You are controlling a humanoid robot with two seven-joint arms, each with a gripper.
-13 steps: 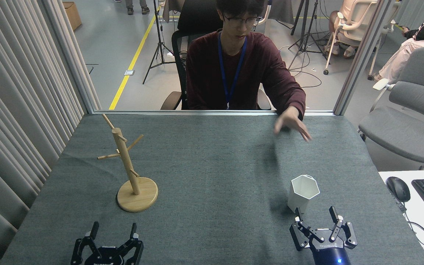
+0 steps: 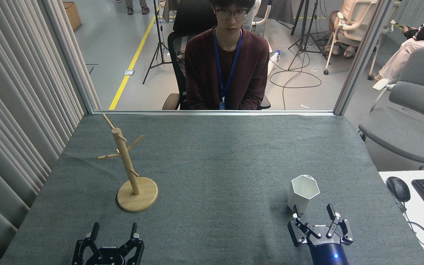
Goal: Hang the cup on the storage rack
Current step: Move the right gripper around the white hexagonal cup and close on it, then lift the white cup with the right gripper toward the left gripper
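Cup (image 2: pixel 303 193) is seen standing upright on the grey cloth of the table (image 2: pixel 215 165), at the near right, its long axis vertical and slightly leaned in the view. Its hexagonal mouth faces up and a little toward the camera, so the white inside is shown; the faceted body narrows downward to the base. The hole in its wall cannot be made out from this angle.

Just below the cup, the right gripper (image 2: pixel 313 214) is held with its two dark fingers spread wide, pointing away from the camera toward the cup. The left fingertip is seen just at the cup's lower edge; whether it touches cannot be told. Nothing is held between the jaws.

The rack (image 2: pixel 125 162) stands at the mid left of the table, well apart from the cup. Its post rises from a round disc base and is seen tilted slightly to the left, with thin pegs angled upward and outward to several sides. No peg is occupied.

The left gripper (image 2: pixel 115 233) is seen at the bottom edge, below the rack's base and apart from it, its fingers likewise spread wide and empty.

A person (image 2: pixel 226 62) is seated beyond the far edge of the table.
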